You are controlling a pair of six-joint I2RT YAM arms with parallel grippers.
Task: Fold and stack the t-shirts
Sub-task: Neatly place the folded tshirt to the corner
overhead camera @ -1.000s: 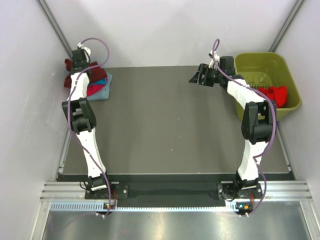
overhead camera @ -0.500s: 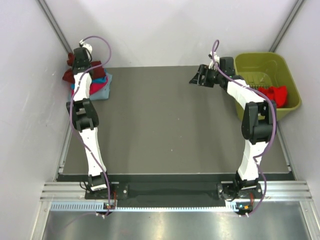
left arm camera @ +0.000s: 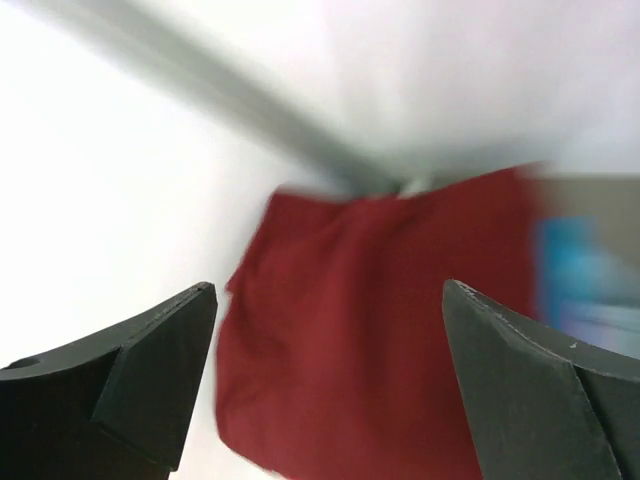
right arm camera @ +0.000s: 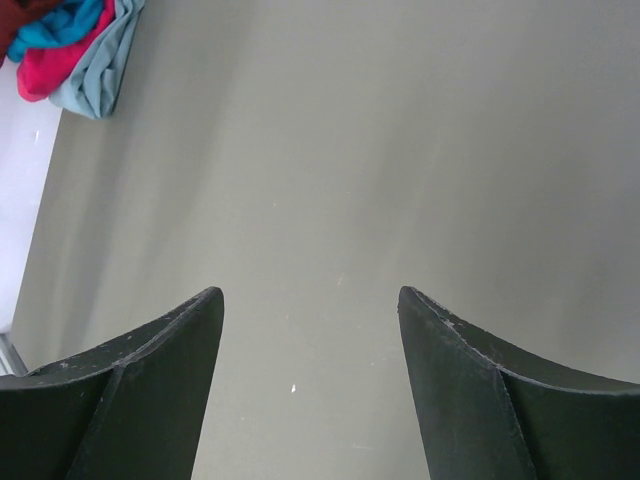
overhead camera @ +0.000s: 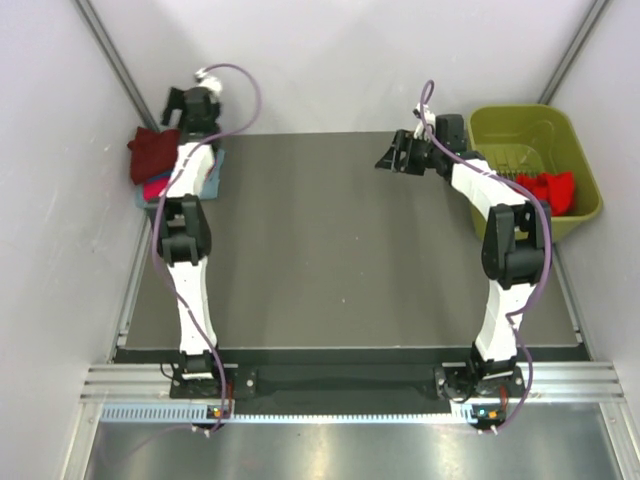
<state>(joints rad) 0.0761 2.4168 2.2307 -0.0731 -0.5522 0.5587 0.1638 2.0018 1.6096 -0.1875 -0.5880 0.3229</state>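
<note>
A dark maroon t-shirt (overhead camera: 152, 150) lies on top of the stack at the table's back left corner, against the wall. Under it a pink-red shirt (overhead camera: 156, 186) and a pale grey-blue one (overhead camera: 211, 176) show at the edges. My left gripper (overhead camera: 185, 107) hovers just behind and to the right of the stack, open and holding nothing. In the left wrist view the maroon shirt (left arm camera: 380, 330) fills the space beyond the spread left gripper (left arm camera: 330, 300). My right gripper (overhead camera: 392, 155) hangs open over the bare back of the table (right arm camera: 400, 150). A bright red shirt (overhead camera: 551, 188) lies in the basket.
The olive-green basket (overhead camera: 520, 125) stands on the table's right back corner. White walls close in on the left, back and right. In the right wrist view the stack's teal (right arm camera: 60, 25), pink-red (right arm camera: 45, 72) and grey-blue (right arm camera: 102, 70) cloth shows far off.
My left gripper has opened and let go of the maroon shirt, which now rests on the stack. The left arm has drawn up and to the right. The right arm has barely moved.
</note>
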